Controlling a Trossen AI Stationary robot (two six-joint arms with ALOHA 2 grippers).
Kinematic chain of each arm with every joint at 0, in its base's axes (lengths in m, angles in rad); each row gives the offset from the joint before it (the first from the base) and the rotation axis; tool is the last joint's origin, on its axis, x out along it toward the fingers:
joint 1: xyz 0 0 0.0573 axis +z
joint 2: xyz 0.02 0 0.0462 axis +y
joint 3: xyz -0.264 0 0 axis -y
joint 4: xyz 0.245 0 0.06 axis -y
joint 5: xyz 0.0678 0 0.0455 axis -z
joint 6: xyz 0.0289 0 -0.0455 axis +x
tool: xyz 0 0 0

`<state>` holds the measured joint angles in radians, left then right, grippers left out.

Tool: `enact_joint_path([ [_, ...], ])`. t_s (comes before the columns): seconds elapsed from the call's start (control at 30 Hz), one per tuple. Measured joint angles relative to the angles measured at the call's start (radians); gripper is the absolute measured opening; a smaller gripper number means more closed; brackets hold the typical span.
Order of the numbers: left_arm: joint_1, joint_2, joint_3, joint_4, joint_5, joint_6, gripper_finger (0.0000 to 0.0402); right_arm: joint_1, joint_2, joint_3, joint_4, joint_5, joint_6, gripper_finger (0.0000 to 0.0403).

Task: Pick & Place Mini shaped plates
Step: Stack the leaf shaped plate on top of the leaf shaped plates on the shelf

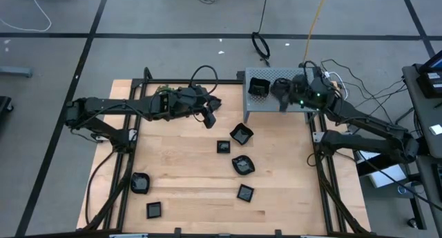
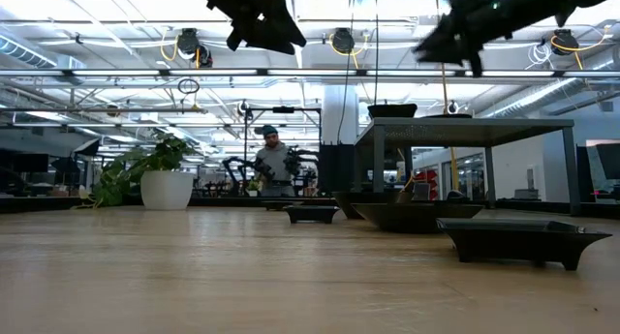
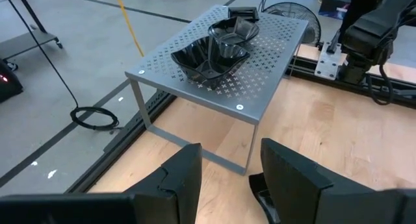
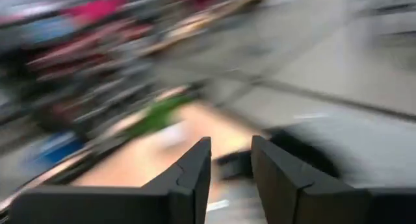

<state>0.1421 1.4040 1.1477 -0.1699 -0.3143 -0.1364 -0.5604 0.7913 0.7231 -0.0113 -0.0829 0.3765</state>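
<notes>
Plates [image 1: 259,86] side by side on grey perforated box [image 1: 304,103] at table's [image 1: 186,176] far edge; six more plates scattered on wood, nearest [image 1: 241,134] just before box. Right gripper [image 1: 284,98] above box top, fingers apart, empty. Left gripper [image 1: 209,118] raised over table left of box, fingers apart, empty

Six black mini plates [image 1: 241,134] lie on the wooden table [image 1: 186,176], all clear of both sets of jaws. At least two more sit side by side on one grey perforated metal stand [image 3: 260,62], ahead of the left jaws; their exact number cannot be told. Two dark arms reach in. One potted plant [image 2: 155,179] stands on the table and one person [image 2: 276,165] shows in the room behind.
</notes>
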Motion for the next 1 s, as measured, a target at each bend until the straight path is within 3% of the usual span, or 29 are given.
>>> enact_joint_path([
  [0.1,0.0,0.0,0.0,-0.001,0.001,0.0,0.0163,0.059,0.014,0.0,0.012,-0.238,0.002,0.0094],
  [0.23,0.0,0.0,0.0,-0.019,0.002,-0.001,0.0163,0.184,0.058,0.0,-0.005,-0.34,0.018,0.0095],
  [0.4,0.0,0.0,0.0,-0.066,0.002,-0.002,0.0164,0.326,0.161,0.0,-0.006,-0.331,-0.003,0.0094],
  [0.63,-0.002,0.0,0.0,-0.104,0.002,-0.003,0.0164,0.446,0.307,0.0,-0.009,-0.201,-0.135,0.0096],
  [0.77,-0.014,0.0,0.0,-0.134,0.002,-0.003,0.0163,0.529,0.405,0.0,-0.014,-0.19,-0.131,0.0096],
  [0.87,-0.028,0.0,0.0,-0.165,0.002,-0.003,0.0164,0.579,0.482,0.0,-0.029,-0.122,-0.129,0.0099],
  [1.0,-0.052,0.0,0.0,-0.213,0.002,-0.004,0.0163,0.608,0.58,0.0,-0.039,-0.075,-0.005,0.0108],
])
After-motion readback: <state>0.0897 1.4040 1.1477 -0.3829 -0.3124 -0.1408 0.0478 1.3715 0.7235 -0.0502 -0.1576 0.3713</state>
